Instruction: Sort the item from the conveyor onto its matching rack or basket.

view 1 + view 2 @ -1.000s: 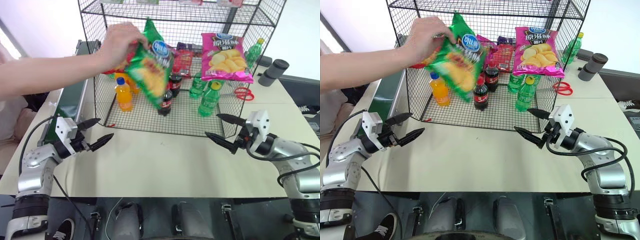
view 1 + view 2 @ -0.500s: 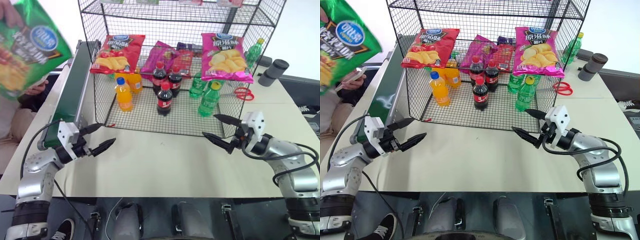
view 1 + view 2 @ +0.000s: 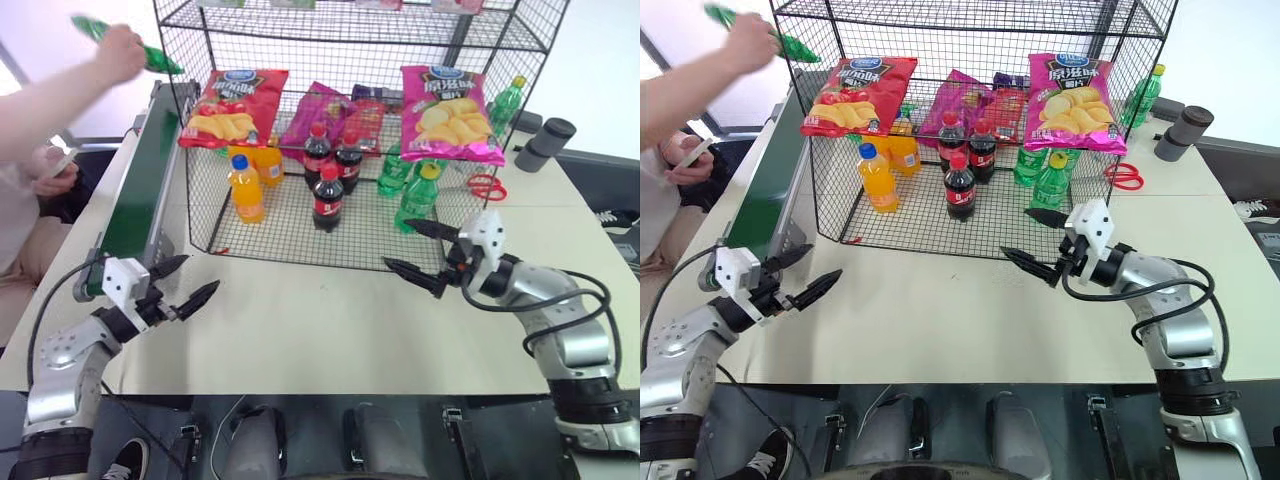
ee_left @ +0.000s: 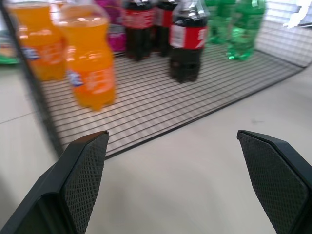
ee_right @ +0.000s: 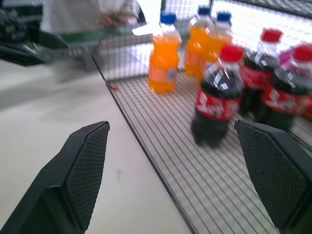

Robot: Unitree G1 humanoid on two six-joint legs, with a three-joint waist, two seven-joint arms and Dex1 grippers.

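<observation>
Left eye view: a person's hand (image 3: 120, 48) now holds the green crisp bag (image 3: 150, 58) edge-on above the conveyor's (image 3: 140, 190) far end, beside the rack's (image 3: 370, 30) left corner; a second ago it hung before the rack.
Meaning: not yet on the belt, nothing to pick.
My left gripper (image 3: 185, 283): fingers apart, empty, near the conveyor's near end.
My right gripper (image 3: 418, 253): fingers apart, empty, before the rack.

Silver-grey jointed arms, black cables looped alongside; white camera block on each wrist; black tapered fingers (image 4: 83, 170) with cross-hatched inner pads.
</observation>
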